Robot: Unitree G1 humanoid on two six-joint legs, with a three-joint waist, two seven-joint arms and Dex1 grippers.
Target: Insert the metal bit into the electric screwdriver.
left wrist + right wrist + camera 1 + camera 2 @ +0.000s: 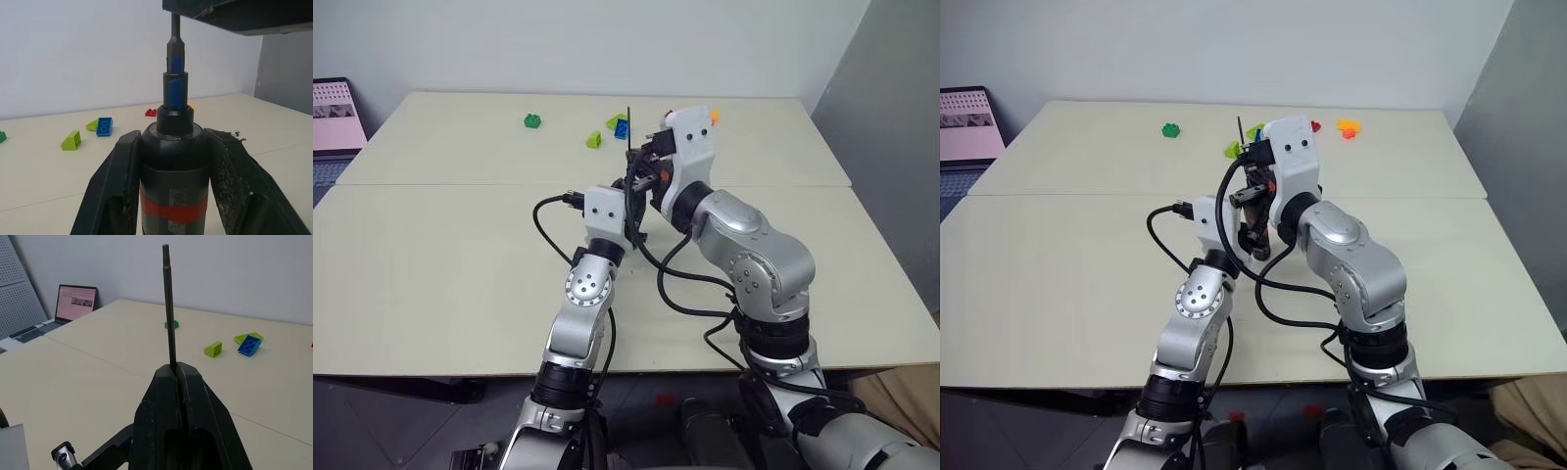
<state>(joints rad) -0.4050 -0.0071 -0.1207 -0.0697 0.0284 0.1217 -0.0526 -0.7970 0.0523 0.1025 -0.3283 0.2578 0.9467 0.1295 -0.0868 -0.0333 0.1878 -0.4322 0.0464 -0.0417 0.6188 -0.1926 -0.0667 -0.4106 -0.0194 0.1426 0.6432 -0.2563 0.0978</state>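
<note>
No legible text; faint lettering on electric screwdriver (172,196) grey band (unreadable), laptop screen (76,301) illegible.

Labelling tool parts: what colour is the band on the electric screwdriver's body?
Red, on the electric screwdriver; best in the left wrist view.

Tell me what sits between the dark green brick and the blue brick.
One lime green brick lies between the dark green brick and the blue brick, seen in the right wrist view.

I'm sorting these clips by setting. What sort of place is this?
Probably an office or lab workspace: two plain cream tables pushed together, an open laptop beside a grey perforated panel, and bare pale walls.
</note>
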